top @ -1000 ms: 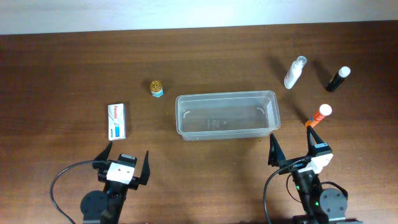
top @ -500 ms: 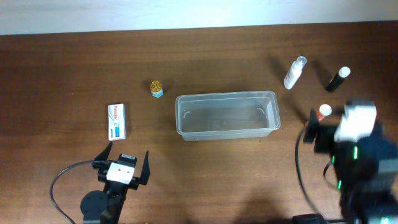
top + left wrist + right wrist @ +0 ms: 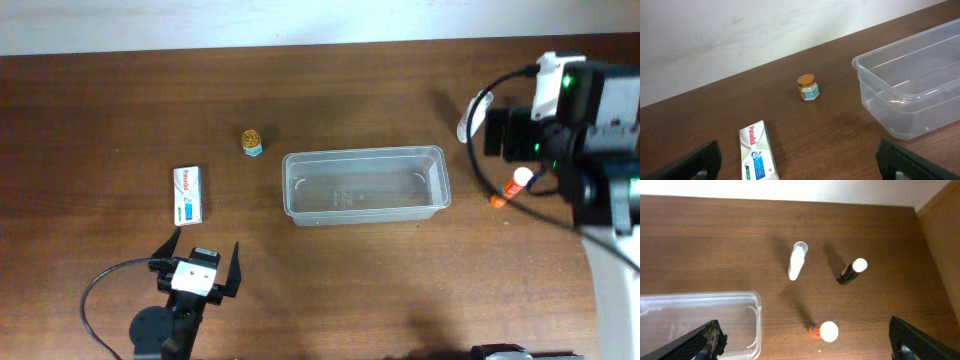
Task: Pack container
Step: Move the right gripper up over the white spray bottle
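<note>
The clear plastic container [image 3: 363,153] sits empty at the table's middle. It also shows in the left wrist view [image 3: 879,107] and the right wrist view [image 3: 715,296]. My left gripper [image 3: 206,252] is open and empty near the front left, on the near side of a white box [image 3: 188,194]. A small gold-lidded jar [image 3: 252,142] stands left of the container. My right gripper [image 3: 812,347] is open and empty, held high over the right side. Below it are an orange bottle with a white cap [image 3: 825,331], a clear spray bottle [image 3: 797,261] and a black bottle [image 3: 852,271].
The right arm [image 3: 565,105] covers the black bottle and part of the spray bottle [image 3: 463,127] in the overhead view. The orange bottle [image 3: 515,183] lies just right of the container. A pale wall runs along the table's far edge.
The right arm has lifted from the front right of the table and swung up and back over the bottles at the far right. The left arm has not moved.
</note>
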Tool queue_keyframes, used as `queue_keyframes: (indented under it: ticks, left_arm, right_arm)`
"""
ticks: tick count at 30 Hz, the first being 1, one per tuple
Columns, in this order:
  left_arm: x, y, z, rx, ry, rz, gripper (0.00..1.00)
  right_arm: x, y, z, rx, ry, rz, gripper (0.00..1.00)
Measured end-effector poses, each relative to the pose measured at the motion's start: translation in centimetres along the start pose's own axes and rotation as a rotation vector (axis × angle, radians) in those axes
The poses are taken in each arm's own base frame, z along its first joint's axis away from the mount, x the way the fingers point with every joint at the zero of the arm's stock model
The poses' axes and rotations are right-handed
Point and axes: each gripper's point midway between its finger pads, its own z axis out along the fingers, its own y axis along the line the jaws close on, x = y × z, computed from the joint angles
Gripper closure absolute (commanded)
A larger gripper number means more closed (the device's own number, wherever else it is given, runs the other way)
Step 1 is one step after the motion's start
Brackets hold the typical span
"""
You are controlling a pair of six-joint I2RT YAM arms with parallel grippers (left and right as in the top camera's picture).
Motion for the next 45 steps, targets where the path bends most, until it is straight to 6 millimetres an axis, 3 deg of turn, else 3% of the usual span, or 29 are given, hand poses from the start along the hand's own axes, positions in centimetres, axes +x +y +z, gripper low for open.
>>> queue_keyframes:
  ticks: [5,11,14,23,27,35,45]
  left_arm:
    - [0.0,0.0,0.0,0.0,0.0,0.0,0.01]
    - [0.0,0.0,0.0,0.0,0.0,0.0,0.01]
    - [0.0,0.0,0.0,0.0,0.0,0.0,0.01]
    - [0.0,0.0,0.0,0.0,0.0,0.0,0.01]
    - [0.0,0.0,0.0,0.0,0.0,0.0,0.0]
    - [0.0,0.0,0.0,0.0,0.0,0.0,0.0]
    - [0.0,0.0,0.0,0.0,0.0,0.0,0.01]
  right_arm:
    - [-1.4,-0.8,3.9,-0.053,0.007,0.07,0.02]
    - [-6.1,0.1,6.0,-0.122,-0.152,0.074,0.02]
    - [-6.8,0.4,7.8,-0.137,-0.156,0.072,0.02]
    - [-1.9,1.8,19.4,-0.159,0.079,0.073,0.02]
    - [-0.4,2.2,22.4,-0.158,0.125,0.085,0.01]
    - [0.3,1.9,24.1,-0.125,0.146,0.157,0.03]
    - [2.7,0.7,25.7,-0.038,0.227,0.228,0.05]
